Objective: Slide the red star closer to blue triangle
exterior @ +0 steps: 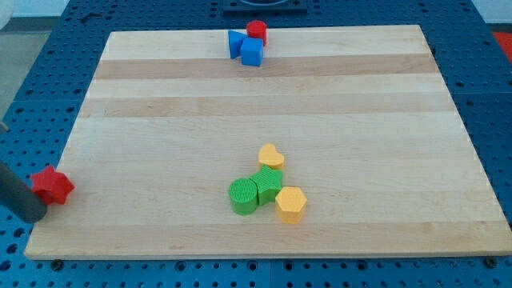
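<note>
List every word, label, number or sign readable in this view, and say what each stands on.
None: no readable text anywhere in the view.
The wooden board shows only grain.
The red star, blue triangle, blue cube, red cylinder, green blocks, yellow heart and yellow hexagon carry no markings.
My tip, at the star's left, is plain dark.

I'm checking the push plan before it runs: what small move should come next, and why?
Probably push up and to the view's right: my tip sits at the lower left of the red star, on the board's left edge, while the blue triangle lies far off at the top.
</note>
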You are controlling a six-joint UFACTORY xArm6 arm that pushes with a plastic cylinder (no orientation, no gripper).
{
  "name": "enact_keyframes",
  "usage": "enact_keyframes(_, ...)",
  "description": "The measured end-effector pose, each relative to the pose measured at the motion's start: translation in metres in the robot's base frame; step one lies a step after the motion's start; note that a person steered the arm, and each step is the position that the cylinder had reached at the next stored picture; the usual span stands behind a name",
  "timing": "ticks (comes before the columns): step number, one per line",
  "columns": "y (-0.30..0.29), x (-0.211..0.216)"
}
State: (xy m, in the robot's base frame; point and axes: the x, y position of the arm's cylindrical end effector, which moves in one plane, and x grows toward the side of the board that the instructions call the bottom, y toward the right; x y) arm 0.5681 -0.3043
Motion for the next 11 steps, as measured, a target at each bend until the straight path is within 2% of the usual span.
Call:
enact_keyframes(3,0.000,-0.070)
enact_keyframes(6,0.021,-0.089)
enact_keyframes(11,0.120,-0.148)
